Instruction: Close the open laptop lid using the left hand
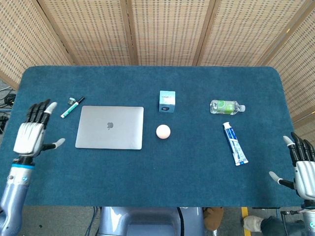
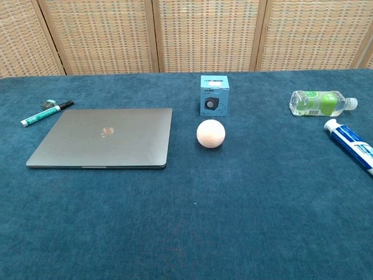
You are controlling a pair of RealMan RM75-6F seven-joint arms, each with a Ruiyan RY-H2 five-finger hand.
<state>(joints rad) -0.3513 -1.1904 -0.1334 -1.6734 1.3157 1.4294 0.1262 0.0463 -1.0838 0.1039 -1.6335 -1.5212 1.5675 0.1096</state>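
Beside closed laptop (image 1: 110, 127), marker (image 1: 72, 107), pink ball (image 1: 163, 131)

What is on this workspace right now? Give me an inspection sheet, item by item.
Surface: blue felt table, flat.
Job's things: laptop, lid shut flat, nothing on it.
Clutter: marker beside the laptop's far left corner; small blue box; pale ball right of the laptop; water bottle lying down; toothpaste tube lying flat.
Hands: left hand open, fingers spread, left of the laptop and apart from it; right hand open at the table's right edge.
Cables: dark cables past the table's left edge.
Surroundings: woven screen panels behind the table.
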